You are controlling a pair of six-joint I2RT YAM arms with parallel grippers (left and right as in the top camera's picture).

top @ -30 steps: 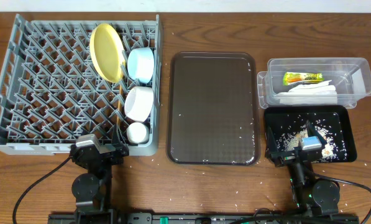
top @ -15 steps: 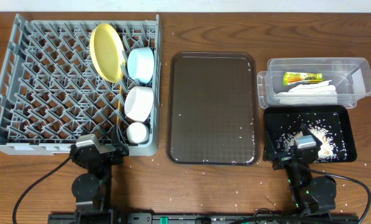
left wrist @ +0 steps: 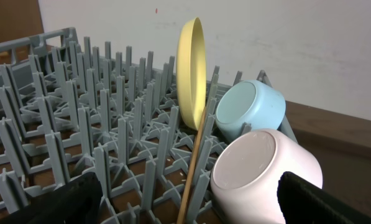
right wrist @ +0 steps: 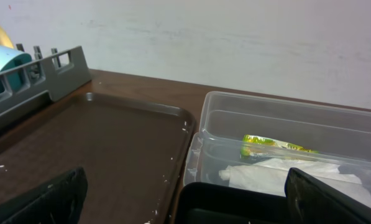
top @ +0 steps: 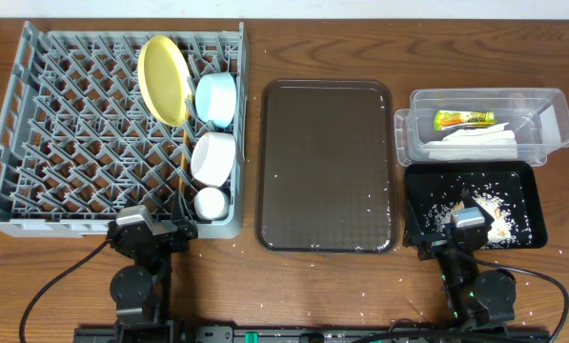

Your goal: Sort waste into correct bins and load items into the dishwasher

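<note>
The grey dish rack (top: 65, 133) holds the yellow plate (top: 162, 78), light blue bowl (top: 216, 97), white bowl (top: 213, 157), small white cup (top: 209, 203) and wooden chopsticks (top: 183, 162). The plate (left wrist: 192, 68), blue bowl (left wrist: 250, 111), white bowl (left wrist: 266, 168) and a chopstick (left wrist: 191, 168) show in the left wrist view. The clear tub (top: 484, 124) holds the yellow-green wrapper (top: 465, 119) and white napkin (top: 475, 145). The black tray (top: 527, 205) holds rice scraps (top: 494, 205). My left gripper (top: 151, 232) is open at the rack's near edge. My right gripper (top: 460, 229) is open and empty at the black tray's near edge.
A dark brown serving tray (top: 327, 162) lies between the rack and the bins, with a few rice grains on it. Loose grains dot the wooden table near its front edge. The wall stands behind the table.
The right gripper has moved down slightly. The left arm has not moved.
</note>
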